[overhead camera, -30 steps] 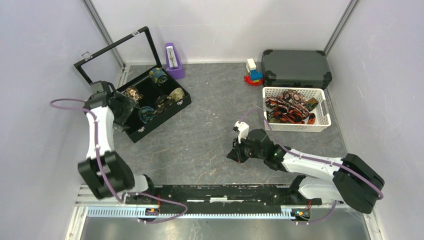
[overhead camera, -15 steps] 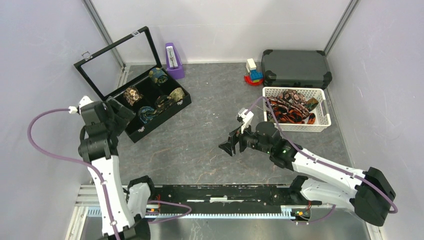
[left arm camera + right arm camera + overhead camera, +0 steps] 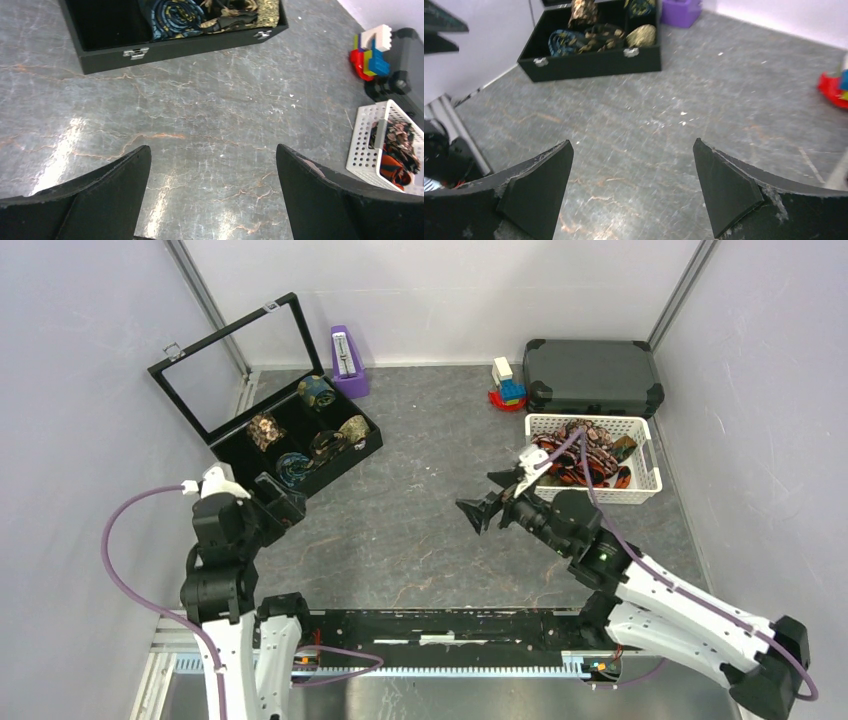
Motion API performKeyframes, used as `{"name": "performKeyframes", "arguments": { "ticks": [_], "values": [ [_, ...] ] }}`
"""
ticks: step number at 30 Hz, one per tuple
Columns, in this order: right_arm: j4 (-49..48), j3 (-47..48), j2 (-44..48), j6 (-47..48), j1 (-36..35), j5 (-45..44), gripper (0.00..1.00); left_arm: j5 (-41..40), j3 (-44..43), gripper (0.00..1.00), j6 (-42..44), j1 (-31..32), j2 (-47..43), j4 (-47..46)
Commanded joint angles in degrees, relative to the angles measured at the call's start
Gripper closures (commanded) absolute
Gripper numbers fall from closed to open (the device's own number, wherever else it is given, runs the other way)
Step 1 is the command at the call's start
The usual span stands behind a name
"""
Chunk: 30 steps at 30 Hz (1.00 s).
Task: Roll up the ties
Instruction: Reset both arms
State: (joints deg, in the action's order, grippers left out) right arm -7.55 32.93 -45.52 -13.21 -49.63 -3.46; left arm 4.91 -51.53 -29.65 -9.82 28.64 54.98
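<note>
Several rolled ties (image 3: 293, 467) sit as coils in the compartments of an open black box (image 3: 270, 508) at the back left; the wrist views show the blue paisley coil (image 3: 172, 15) and a gold one (image 3: 641, 35). Loose red-orange and brown ties (image 3: 575, 462) lie piled in a white basket (image 3: 647, 485) on the right. My left gripper (image 3: 280, 505) (image 3: 212, 147) hangs open and empty just in front of the box. My right gripper (image 3: 487, 510) (image 3: 632, 141) is open and empty above the bare grey floor, left of the basket.
A purple metronome (image 3: 347, 362) stands behind the box, whose glass lid (image 3: 235, 360) leans open against the left wall. A dark hard case (image 3: 592, 377) and a stack of toy blocks (image 3: 507, 385) sit at the back right. Walls close in on both sides.
The right gripper has opened wide, and its arm has risen and reached further back towards the basket. The left arm has pulled back from the box towards the near edge, still open.
</note>
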Motion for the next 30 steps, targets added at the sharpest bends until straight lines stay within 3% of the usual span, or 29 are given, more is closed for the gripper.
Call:
{"name": "performKeyframes", "arguments": {
  "ticks": [1,7,17,30],
  "values": [
    [2.1,0.0,6.1,3.2,0.2,-10.9,0.02,3.7,3.9,0.0,1.8,0.7,-5.0,-6.8],
    [11.1,-5.5,14.1,3.7,0.2,-22.1,0.02,-0.1,6.6,0.0,0.5,2.8,-7.5,-9.2],
    [23.3,-6.5,25.3,0.3,0.2,-30.2,0.02,-4.2,9.1,0.0,0.2,3.7,-10.3,-11.2],
    [25.9,-4.5,23.2,-0.6,0.2,-31.8,0.02,-4.4,9.6,0.0,0.1,5.3,-10.2,-11.3]
  ]
}}
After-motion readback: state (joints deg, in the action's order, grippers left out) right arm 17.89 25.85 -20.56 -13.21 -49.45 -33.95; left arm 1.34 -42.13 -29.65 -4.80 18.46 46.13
